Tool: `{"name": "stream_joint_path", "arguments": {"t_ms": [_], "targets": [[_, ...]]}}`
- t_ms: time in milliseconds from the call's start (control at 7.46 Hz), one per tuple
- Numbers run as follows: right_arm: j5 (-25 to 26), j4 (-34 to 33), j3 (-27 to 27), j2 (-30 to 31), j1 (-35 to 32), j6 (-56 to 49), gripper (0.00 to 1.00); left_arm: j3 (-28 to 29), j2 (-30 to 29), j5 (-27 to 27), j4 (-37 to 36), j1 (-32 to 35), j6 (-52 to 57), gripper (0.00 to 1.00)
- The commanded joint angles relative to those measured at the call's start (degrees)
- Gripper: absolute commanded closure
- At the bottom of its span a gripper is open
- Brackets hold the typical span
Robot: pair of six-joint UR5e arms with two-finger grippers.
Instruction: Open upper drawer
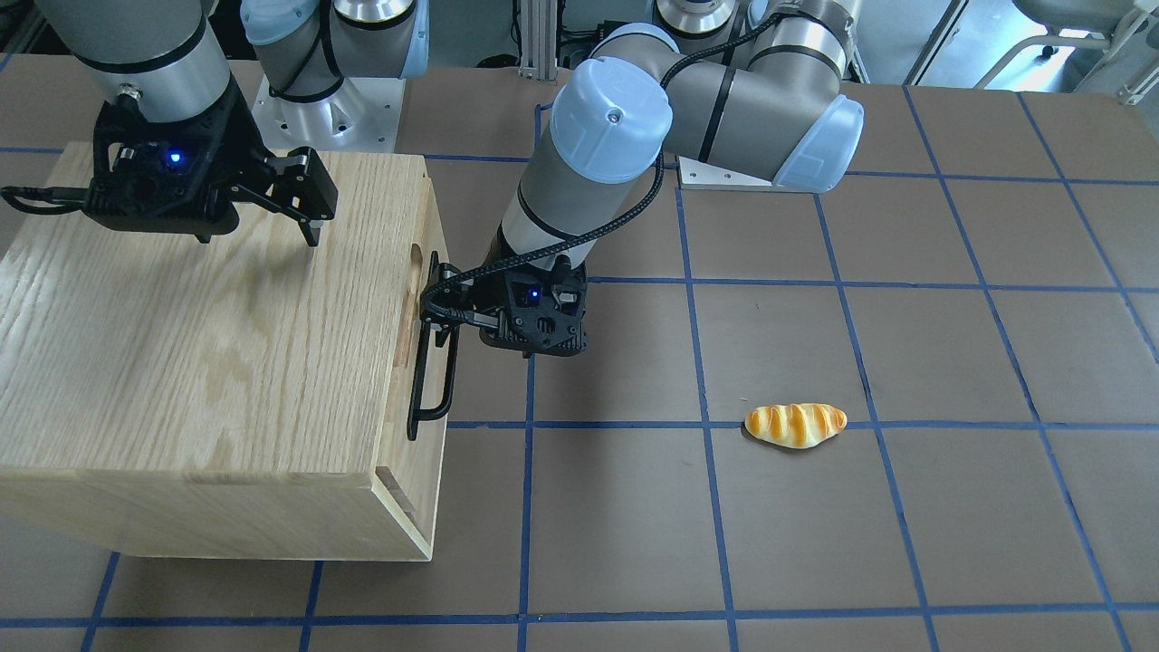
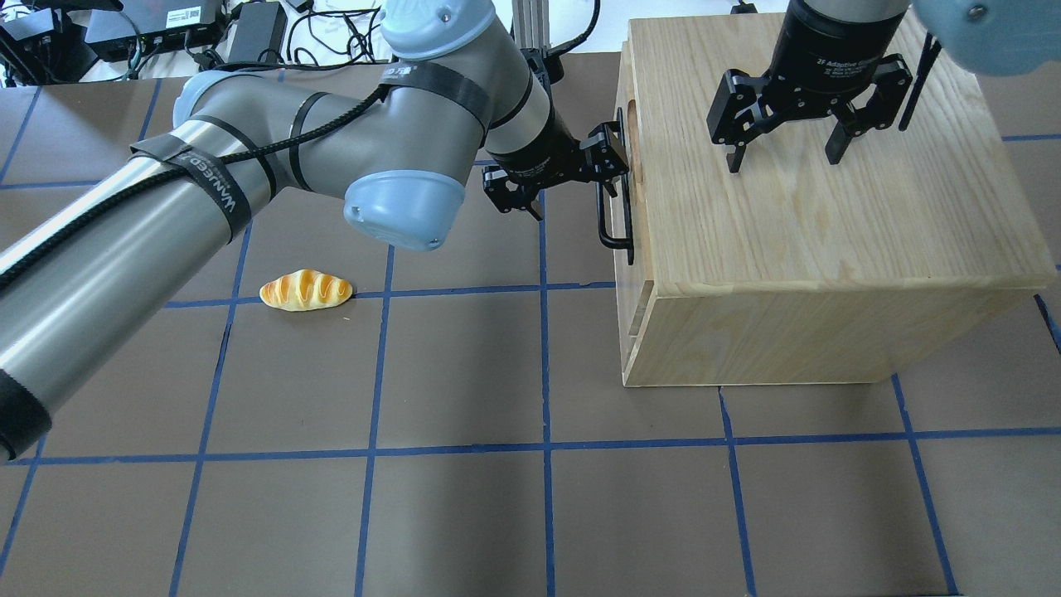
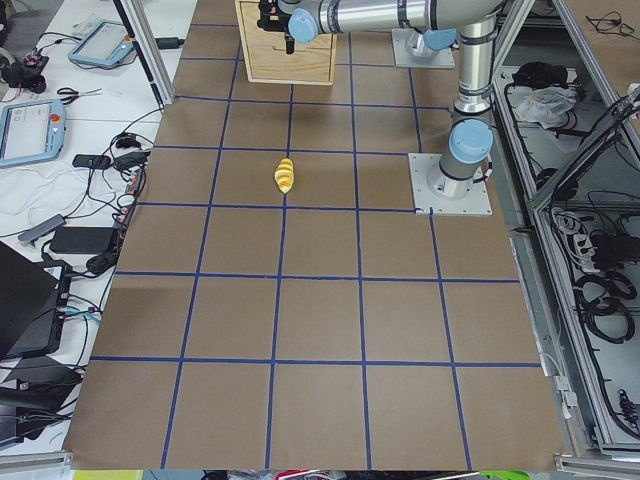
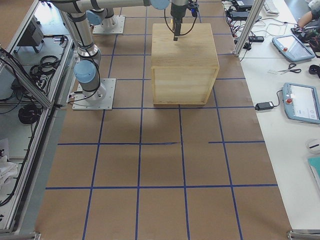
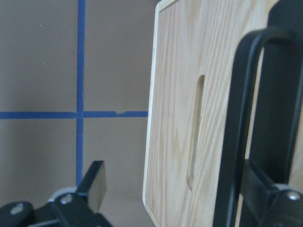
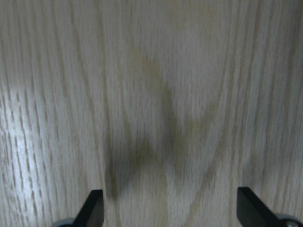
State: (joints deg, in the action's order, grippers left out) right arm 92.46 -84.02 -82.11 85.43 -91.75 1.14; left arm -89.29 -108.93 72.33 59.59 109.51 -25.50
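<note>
Here, the left gripper point(image 2: 570, 189) gapes wide astride the handle point(image 2: 615, 224) of the upper drawer point(image 5: 173, 94).
Overhead, the drawer front is the 9 o'clock face of the cabinet point(image 2: 829, 240) at 2 o'clock; the right gripper point(image 2: 783, 162) hangs wide open over its top.

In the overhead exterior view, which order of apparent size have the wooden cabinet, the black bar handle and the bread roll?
Largest: wooden cabinet.
Then black bar handle and bread roll, unranked: handle longer, roll thicker.
</note>
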Motion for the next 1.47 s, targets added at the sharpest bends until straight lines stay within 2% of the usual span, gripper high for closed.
{"name": "stream_joint_path", "arguments": {"t_ms": [0,1072,1340], "targets": [[0.0,0.0,0.0,0.0,0.0,0.0,0.00,0.0,-0.1,0.0,0.0,0.0,0.5,0.00],[0.0,0.0,-0.1,0.0,0.0,0.0,0.00,-0.4,0.6,1.8,1.1,-0.5,9.0,0.00],[0.0,0.0,0.0,0.0,0.0,0.0,0.00,-0.8,0.9,6.5,2.2,-0.6,12.8,0.00]]}}
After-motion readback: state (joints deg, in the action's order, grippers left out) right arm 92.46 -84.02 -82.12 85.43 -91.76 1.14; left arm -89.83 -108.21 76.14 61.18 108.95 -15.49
